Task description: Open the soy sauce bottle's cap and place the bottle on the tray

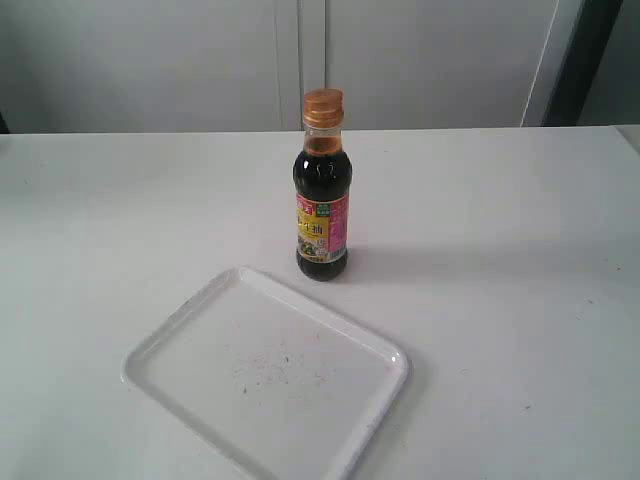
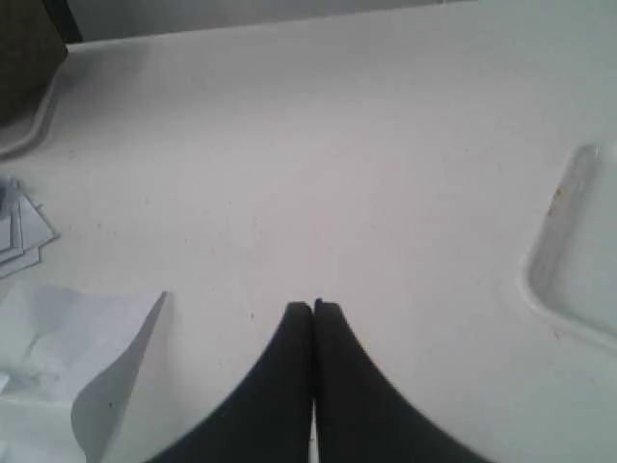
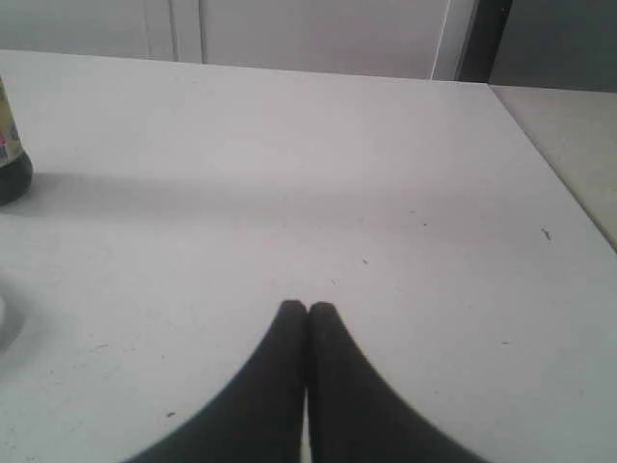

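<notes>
The soy sauce bottle [image 1: 322, 215] stands upright on the white table, dark liquid inside and a pink, yellow and green label on its front. Its orange-gold cap [image 1: 323, 106] sits closed on the neck. The white tray [image 1: 160, 345] lies flat in front of the bottle, slightly to its left, apart from it. Neither arm shows in the exterior view. My left gripper [image 2: 313, 306] is shut with nothing in it, over bare table, with the tray's rim [image 2: 554, 253] off to one side. My right gripper [image 3: 308, 307] is shut and empty too, the bottle's base [image 3: 12, 154] far from it.
Crumpled white paper or plastic [image 2: 67, 357] lies close to the left gripper, and a dark object on a tray-like edge [image 2: 29, 87] sits beyond it. The table's edge [image 3: 554, 164] runs near the right gripper, with a second surface past it. A wall stands behind the table.
</notes>
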Tool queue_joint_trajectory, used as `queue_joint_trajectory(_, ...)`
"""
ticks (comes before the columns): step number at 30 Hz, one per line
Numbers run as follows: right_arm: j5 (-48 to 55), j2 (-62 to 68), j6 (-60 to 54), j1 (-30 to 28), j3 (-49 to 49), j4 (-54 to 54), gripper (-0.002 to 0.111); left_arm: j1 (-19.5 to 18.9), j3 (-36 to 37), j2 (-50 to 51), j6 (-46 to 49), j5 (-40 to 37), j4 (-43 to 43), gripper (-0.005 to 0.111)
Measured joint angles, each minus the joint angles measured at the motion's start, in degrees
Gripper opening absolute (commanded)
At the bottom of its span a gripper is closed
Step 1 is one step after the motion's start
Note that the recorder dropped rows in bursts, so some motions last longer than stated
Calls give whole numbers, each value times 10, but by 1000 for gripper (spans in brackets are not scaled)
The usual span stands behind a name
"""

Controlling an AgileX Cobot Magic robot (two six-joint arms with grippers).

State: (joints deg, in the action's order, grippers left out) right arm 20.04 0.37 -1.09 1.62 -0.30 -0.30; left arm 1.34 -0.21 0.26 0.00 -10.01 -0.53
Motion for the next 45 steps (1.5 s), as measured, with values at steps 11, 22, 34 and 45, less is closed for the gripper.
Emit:
queue_joint_trajectory(11, 0, 0, 0, 0, 0, 0, 0, 0, 0, 0, -73, 202, -7, 0)
queue_joint_trajectory(22, 0, 0, 0, 0, 0, 3, 0, 0, -69, 80, -248, 307, 158, 0)
queue_joint_trajectory(34, 0, 0, 0, 0, 0, 3, 0, 0, -193, 312, -360, 399, 328, 0)
queue_joint_trajectory(45, 0, 0, 0, 0, 0, 3, 0, 0, -248, 461, -401, 496, 374, 0)
